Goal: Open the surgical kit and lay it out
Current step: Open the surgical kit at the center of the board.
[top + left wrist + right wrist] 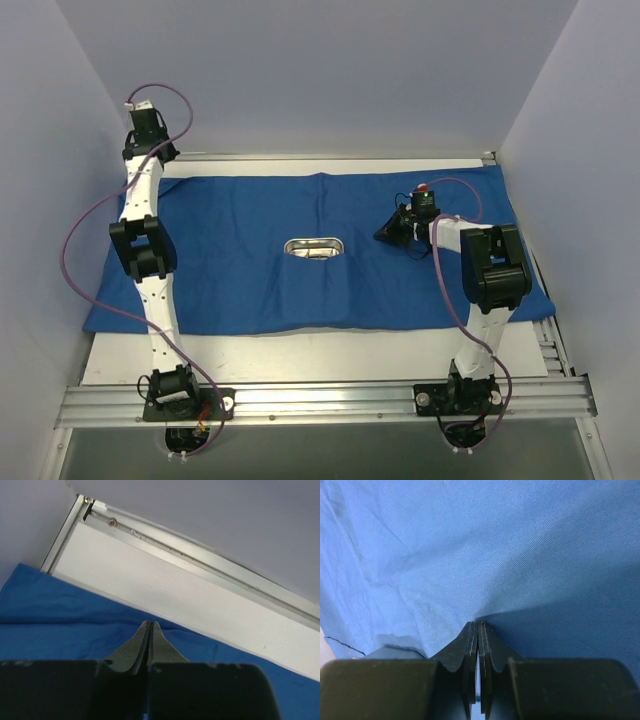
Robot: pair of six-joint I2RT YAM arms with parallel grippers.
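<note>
Pale walls box in a white table [300, 355], and the royal-blue cloth [240, 220] lies spread across it, long axis running left to right, nearly wall to wall. A bare strip of tabletop shows along its near edge.

Left arm now: stretched right out to the far left corner, elbow bent over the cloth's left edge, wrist high by the back rail [200, 555]. The left gripper [150, 625] has its fingers pressed flat together, tips pointing toward the cloth's far edge where blue meets white. Whether they touch the fabric I cannot tell.

Right arm: folded back on itself, forearm reaching in over the right side of the cloth, pointing left toward the middle. The right gripper [477, 626] is closed tight too, tips down at the fabric, creases fanning out from them. Whether a fold is nipped between them I cannot tell; the fingers block it.

Centre of the cloth: the small steel tray [314, 247], long axis front to back, between the two arms and well apart from both. Its near part is hidden under a squared fold of cloth, and its inside is too small to read
</note>
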